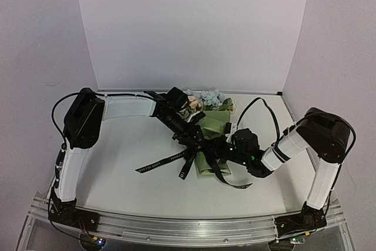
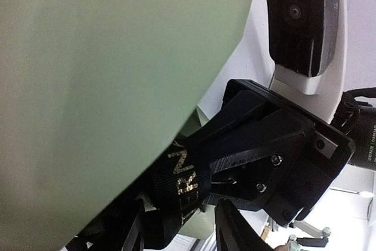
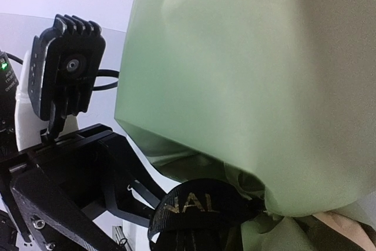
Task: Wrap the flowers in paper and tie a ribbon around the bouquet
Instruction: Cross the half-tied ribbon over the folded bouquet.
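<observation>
The bouquet lies on the table. Its cream and pale blue flowers (image 1: pixel 207 97) point to the back, and the olive-green paper (image 1: pixel 215 123) is wrapped round the stems. The black lettered ribbon (image 1: pixel 160 161) circles the cone's narrow part, and its loose ends trail toward the front. My left gripper (image 1: pixel 197 139) is at that narrow part, with its fingers (image 2: pixel 234 227) apart on either side of a ribbon loop (image 2: pixel 185 180). Facing it from the right, my right gripper (image 1: pixel 222 149) is shut on the ribbon (image 3: pixel 200 203) just below the paper (image 3: pixel 252 69).
White walls close in the table at the back and on both sides. A metal rail (image 1: pixel 188 227) runs along the near edge and carries both arm bases. The right arm's black cable (image 1: pixel 258 107) arcs over the table beside the bouquet.
</observation>
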Controlling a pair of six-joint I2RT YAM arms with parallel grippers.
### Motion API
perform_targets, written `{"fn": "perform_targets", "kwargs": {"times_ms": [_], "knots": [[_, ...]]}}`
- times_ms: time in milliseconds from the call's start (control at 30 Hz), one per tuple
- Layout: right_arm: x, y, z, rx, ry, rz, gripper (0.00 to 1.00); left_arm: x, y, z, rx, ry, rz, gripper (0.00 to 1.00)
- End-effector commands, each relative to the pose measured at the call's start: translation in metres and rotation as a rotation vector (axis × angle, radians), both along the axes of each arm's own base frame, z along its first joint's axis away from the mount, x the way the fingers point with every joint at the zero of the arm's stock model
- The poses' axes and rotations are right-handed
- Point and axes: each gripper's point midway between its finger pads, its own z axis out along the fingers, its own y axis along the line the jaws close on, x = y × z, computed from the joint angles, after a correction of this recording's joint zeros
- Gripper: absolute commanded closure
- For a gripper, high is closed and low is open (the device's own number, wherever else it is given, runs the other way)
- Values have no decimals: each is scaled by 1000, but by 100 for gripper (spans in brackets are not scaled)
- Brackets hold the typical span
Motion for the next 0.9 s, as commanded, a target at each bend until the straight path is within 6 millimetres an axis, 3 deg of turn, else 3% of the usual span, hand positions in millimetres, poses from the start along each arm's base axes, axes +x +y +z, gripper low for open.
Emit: {"fn": "perform_targets", "kwargs": {"times_ms": [0,267,367,633,867], "knots": [[4,2,8,11,-49,4,100,-1,0,49,-92,-125,-55,61],[-3,9,19,9,-96,77,100,-9,-4,62,-172,-122,-108,93],[-4,11,27,16,-119,103,100,-10,-8,65,-190,-108,-108,100],[-3,-1,35,1,-155,96,100,0,-36,84,-281,-61,-62,100],[-3,-13,23,-32,-143,76,100,3,-53,90,-342,-4,-53,100]]}}
